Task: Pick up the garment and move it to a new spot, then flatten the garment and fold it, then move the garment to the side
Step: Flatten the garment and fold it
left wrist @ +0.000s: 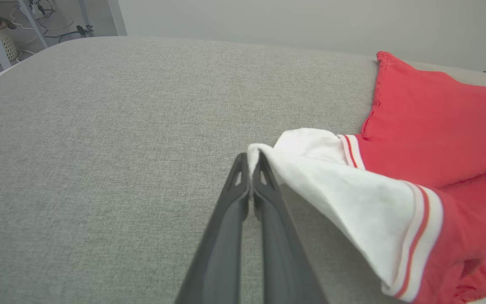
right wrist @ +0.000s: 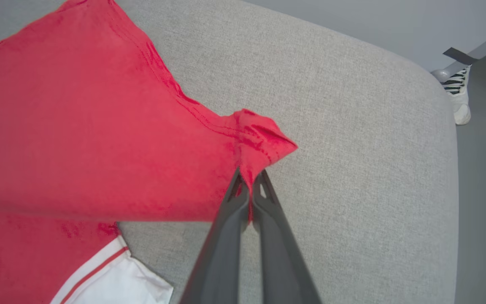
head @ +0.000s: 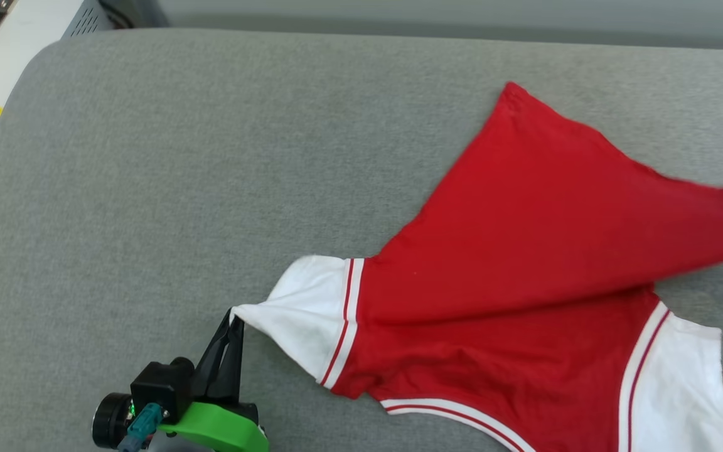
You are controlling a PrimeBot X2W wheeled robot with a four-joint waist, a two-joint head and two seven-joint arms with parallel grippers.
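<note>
Left gripper (head: 234, 321) clenched on garment's (head: 524, 238) white sleeve tip (head: 261, 312), right gripper (right wrist: 251, 179) clenched on red hem corner (right wrist: 264, 137): 2 opposite holds, probably to stretch it flat on grey pad (head: 179, 157).

The garment (head: 524, 251) looks like soft, matt knit cloth; the padded surface (head: 211, 157) is coarse grey woven fabric; the left gripper (head: 234, 319) is smooth, matt dark plastic.

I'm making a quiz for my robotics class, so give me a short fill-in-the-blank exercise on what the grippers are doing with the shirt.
The left gripper is shut on a sleeve of the garment coloured ____.
The right gripper is shut on a corner of the cloth coloured ____.
The garment lies on a fabric surface coloured ____.
Missing words: white; red; grey.
</note>
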